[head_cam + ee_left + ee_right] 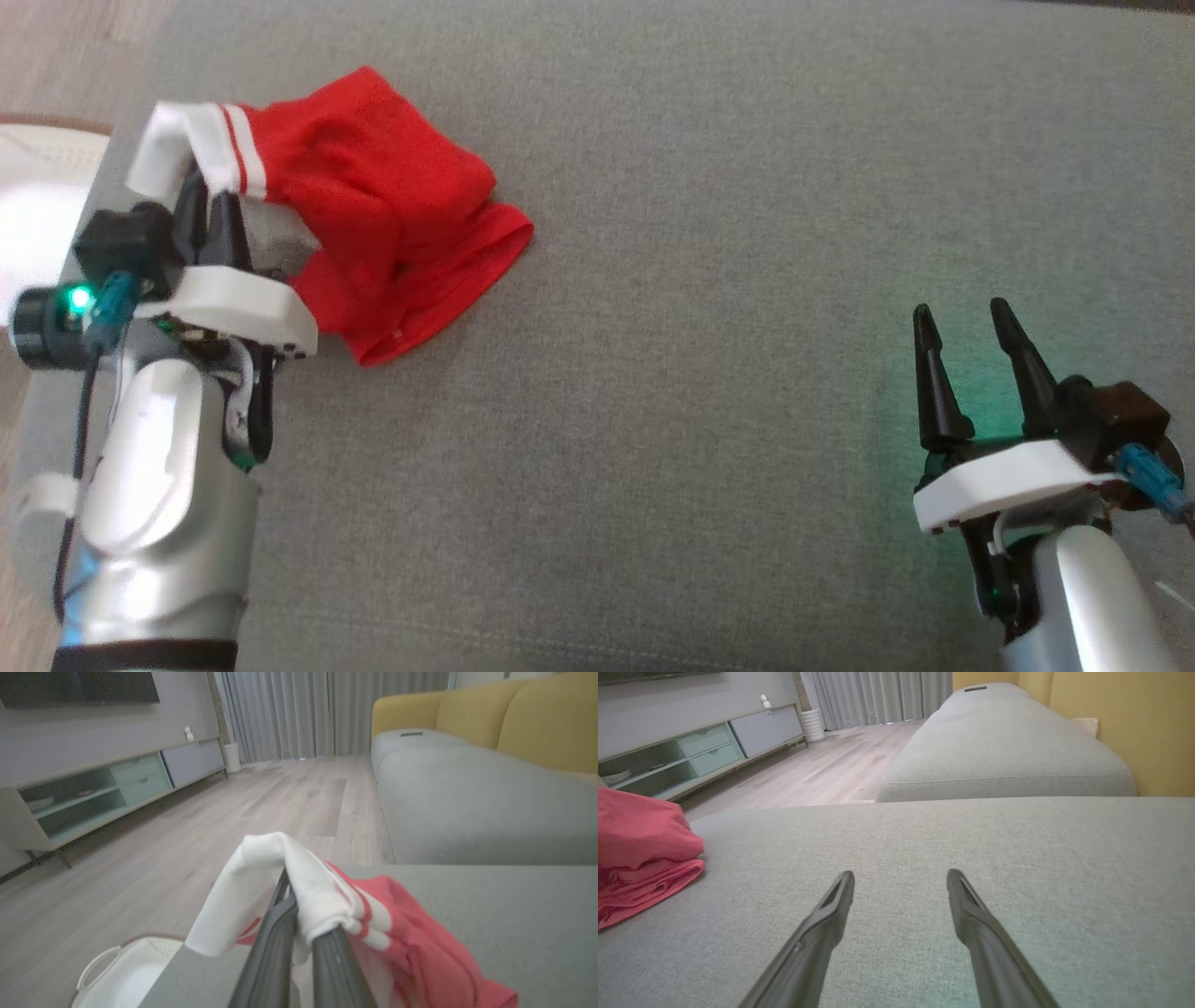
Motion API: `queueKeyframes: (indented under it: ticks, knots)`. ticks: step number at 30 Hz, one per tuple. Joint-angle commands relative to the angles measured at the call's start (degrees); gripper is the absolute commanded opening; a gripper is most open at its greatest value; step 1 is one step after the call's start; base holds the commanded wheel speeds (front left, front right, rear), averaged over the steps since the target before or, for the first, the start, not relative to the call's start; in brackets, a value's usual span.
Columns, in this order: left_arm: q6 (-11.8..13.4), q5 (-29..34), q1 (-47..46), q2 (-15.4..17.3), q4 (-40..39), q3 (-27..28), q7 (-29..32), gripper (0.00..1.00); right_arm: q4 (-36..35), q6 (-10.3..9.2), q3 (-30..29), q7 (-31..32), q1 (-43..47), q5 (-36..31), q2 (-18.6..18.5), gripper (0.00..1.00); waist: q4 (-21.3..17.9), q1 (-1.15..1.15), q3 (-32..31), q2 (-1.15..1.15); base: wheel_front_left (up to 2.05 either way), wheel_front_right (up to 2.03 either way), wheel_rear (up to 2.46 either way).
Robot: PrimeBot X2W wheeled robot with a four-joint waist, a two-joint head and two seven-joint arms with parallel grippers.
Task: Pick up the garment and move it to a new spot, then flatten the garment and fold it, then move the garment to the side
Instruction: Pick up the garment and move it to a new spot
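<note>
First step in hand, the pick-up: left gripper (213,219) clenched on the white waistband (210,140) of the red garment (373,187), bunched at the far-left edge of the grey cushion (709,373). Right gripper (962,322) spread wide, empty, well apart. Next, probably: lift clear without dragging, carry toward the bare middle. Around: pale wood floor (233,812), low cabinet (93,793), curtains (289,714), white basket (121,970) beside the cushion's corner

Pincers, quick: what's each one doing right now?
Left pincer: shut on the garment, at its white band.
Right pincer: open, empty.
</note>
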Motion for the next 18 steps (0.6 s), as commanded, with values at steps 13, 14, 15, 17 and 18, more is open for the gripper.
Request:
queueKeyframes:
  ticks: [13, 14, 15, 17, 18]
  knots:
    - [-2.47, 4.32, -0.22, 1.38, -30.86, 0.11, -0.68, 0.0, 3.28, 0.37, 2.94, -4.58, -0.45, 4.79, -0.2, 1.0, -5.28, 0.0, -6.91, 0.0, 0.0, 0.0, 0.0]
    - [-2.61, 4.52, -0.67, 1.37, -31.53, -0.24, -0.68, 0.0, 3.67, 0.37, 3.12, -4.89, -0.48, 5.11, -0.2, 1.0, -5.87, 0.0, -7.19, 0.0, 0.0, 0.0, 0.0]
    - [-2.74, 4.66, -1.13, 1.31, -31.99, -0.61, -0.68, 0.0, 4.06, 0.37, 3.26, -5.2, -0.49, 5.41, -0.2, 1.0, -6.4, 0.0, -7.43, 0.0, 0.0, 0.0, 0.0]
    - [-3.13, 4.78, -2.29, 1.09, -33.21, -1.46, -0.68, 0.0, 4.87, 0.37, 3.65, -5.79, -0.62, 6.01, -0.2, 1.0, -7.63, 0.0, -7.94, 0.0, 0.0, 0.0, 0.0]
    - [-3.29, 4.84, -2.83, 0.88, -33.8, -1.96, -0.42, 0.0, 5.25, 0.37, 3.82, -6.07, -0.71, 6.26, -0.2, 1.0, -8.26, 0.0, -8.18, 0.0, 0.0, 0.0, 0.0]
